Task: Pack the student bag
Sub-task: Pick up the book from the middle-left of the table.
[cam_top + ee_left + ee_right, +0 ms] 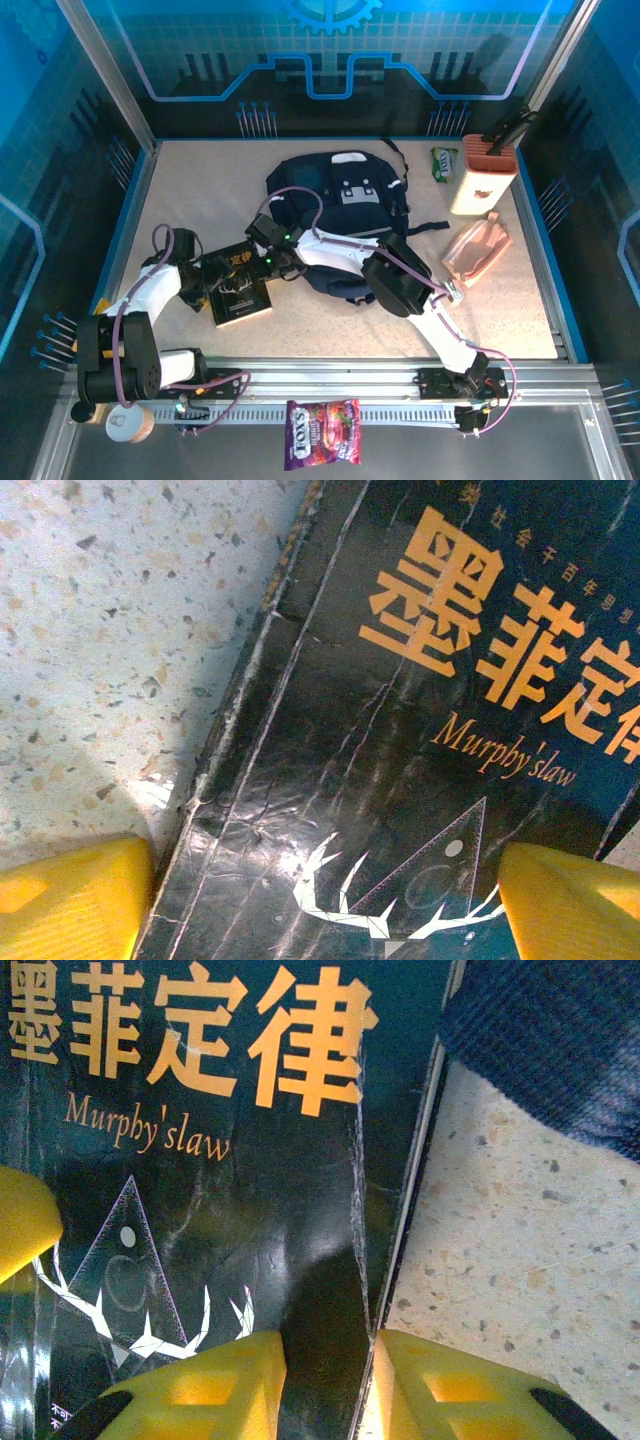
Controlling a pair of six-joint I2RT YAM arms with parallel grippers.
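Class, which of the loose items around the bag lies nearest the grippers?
The black book with orange lettering, left of the bag: left gripper and right gripper are over it. The pouch, box and green packet lie right of it.

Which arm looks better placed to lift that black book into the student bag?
Probably the right. The right gripper narrowly straddles the edge of the book nearest the student bag. The left gripper stands wide open over the book's far side, away from the bag.

Open bench (190, 190) on the far left, student bag (345, 200) filling the middle, book (240, 290) flat just beside its near-left corner, cream box (483, 178) and pink pouch (478, 252) crowding the right edge, bare bench again in front of the pouch
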